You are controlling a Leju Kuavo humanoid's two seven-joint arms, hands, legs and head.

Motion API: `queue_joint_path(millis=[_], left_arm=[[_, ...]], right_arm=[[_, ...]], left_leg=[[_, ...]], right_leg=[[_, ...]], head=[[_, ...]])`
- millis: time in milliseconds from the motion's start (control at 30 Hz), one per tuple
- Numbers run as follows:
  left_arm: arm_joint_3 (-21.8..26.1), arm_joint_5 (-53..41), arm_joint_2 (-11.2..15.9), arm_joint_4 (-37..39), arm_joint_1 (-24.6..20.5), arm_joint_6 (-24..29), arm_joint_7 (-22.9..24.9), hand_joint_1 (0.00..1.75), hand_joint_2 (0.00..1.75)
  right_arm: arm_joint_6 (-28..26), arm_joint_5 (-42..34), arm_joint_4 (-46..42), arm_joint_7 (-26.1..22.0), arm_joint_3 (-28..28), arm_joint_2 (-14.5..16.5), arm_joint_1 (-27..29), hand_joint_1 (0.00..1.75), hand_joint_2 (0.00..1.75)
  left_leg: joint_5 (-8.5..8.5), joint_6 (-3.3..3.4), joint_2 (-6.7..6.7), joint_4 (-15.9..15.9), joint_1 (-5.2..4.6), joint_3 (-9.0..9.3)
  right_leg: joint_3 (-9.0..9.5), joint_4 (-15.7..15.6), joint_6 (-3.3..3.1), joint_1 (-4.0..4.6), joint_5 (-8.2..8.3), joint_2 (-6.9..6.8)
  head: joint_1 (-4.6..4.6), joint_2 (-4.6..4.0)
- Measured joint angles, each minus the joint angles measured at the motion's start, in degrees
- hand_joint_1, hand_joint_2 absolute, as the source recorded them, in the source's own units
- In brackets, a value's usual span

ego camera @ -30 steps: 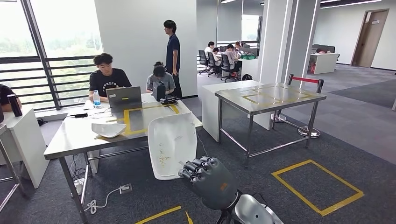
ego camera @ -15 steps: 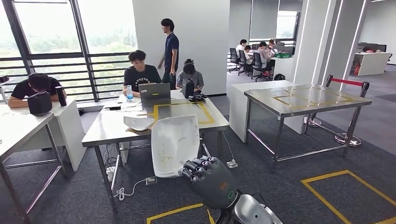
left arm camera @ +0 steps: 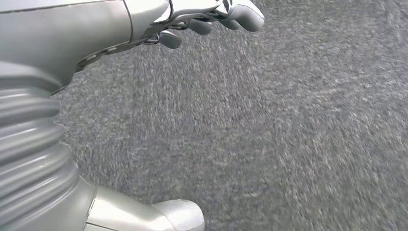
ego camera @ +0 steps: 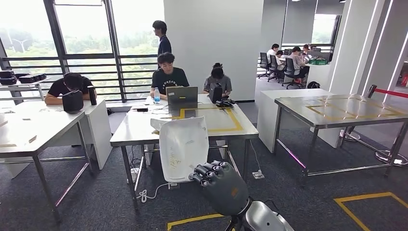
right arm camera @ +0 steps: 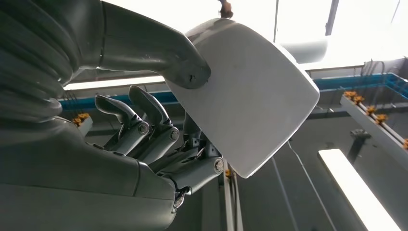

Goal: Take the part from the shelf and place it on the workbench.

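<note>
The right robot hand (ego camera: 219,185) is pinching the white part (ego camera: 184,148) upright, long axis vertical; the table (ego camera: 139,131) is lying just beyond it, far side.

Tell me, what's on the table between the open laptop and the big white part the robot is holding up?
In the head view, yellow tape marking a rectangle on the steel table lies between the laptop and the white part that the right hand holds.

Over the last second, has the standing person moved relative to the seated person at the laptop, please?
Yes. The standing person was on the seated person's right and is now behind, slightly left.
</note>
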Motion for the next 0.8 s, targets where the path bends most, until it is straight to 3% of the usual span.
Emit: queue_joint_path(millis=[100, 333, 467, 567, 633, 733, 767, 800], left_arm=[[0.00, 0.01, 0.12, 0.03, 0.09, -2.34, -0.57, 0.00, 1.75], [0.00, 0.02, 0.49, 0.01, 0.02, -4.45, -0.56, 0.00, 1.75], [0.00, 0.02, 0.73, 0.00, 0.04, -4.81, -0.56, 0.00, 1.75], [0.00, -0.01, 0.84, -0.01, 0.02, -4.82, -0.56, 0.00, 1.75], [0.00, -0.04, 0.79, -0.01, -0.02, -4.82, -0.55, 0.00, 1.75], [0.00, -0.07, 0.73, 0.01, 0.01, -4.82, -0.50, 0.00, 1.75], [0.00, -0.07, 0.71, 0.01, 0.03, -4.82, -0.48, 0.00, 1.75], [0.00, -0.07, 0.68, 0.01, 0.04, -4.82, -0.46, 0.00, 1.75]], right_arm=[[0.02, 0.07, -0.01, 0.08, -0.04, -0.12, 0.05, 1.75, 1.75], [0.08, 0.07, -0.01, 0.12, -0.06, -0.38, 0.10, 1.75, 1.75], [0.07, 0.06, -0.01, 0.21, -0.08, -0.43, 0.41, 1.75, 1.75], [0.03, 0.04, -0.14, 0.22, -0.22, -0.49, 0.50, 1.75, 1.75], [0.01, 0.04, -0.24, 0.23, -0.48, -0.62, 0.55, 1.75, 1.75], [0.00, 0.09, -0.25, 0.24, -0.78, -0.83, 1.13, 1.75, 1.75], [0.01, 0.12, -0.25, 0.25, -0.82, -0.87, 1.38, 1.75, 1.75], [0.01, 0.14, -0.25, 0.26, -0.84, -0.89, 1.54, 1.75, 1.75]], left_leg=[[0.06, 0.53, -0.01, -0.19, -0.10, 0.04], [0.33, -0.47, 0.02, -0.82, -0.12, 0.42], [-0.01, -0.04, 0.02, -0.50, -0.30, 0.27], [0.52, 0.31, 0.12, -1.69, 0.06, 0.93], [1.13, 0.59, 0.27, -2.84, 0.52, 1.66], [0.99, 0.78, 0.31, -2.75, 0.56, 1.74], [0.84, 0.73, 0.28, -2.56, 0.59, 1.71], [0.65, 0.59, 0.24, -2.29, 0.66, 1.68]], right_leg=[[0.00, -0.15, -0.25, 0.11, 0.18, 0.05], [0.00, -0.17, -0.77, 0.02, 0.16, 0.11], [0.06, -0.26, -0.62, -0.15, 0.18, 0.10], [0.31, -0.53, -0.08, 0.00, 0.13, 0.10], [-0.98, 2.52, 0.28, 0.16, -1.70, 0.10], [-6.16, 12.78, 0.83, 0.03, -6.16, 0.08], [-7.07, 14.27, 1.01, -0.05, -6.24, 0.08], [-6.91, 13.64, 1.15, -0.15, -5.25, 0.07]], head=[[-0.09, 0.00], [-0.05, 0.00], [0.31, 0.00], [0.58, 0.00], [0.94, 0.00], [1.63, 0.00], [1.83, 0.00], [2.03, 0.00]])
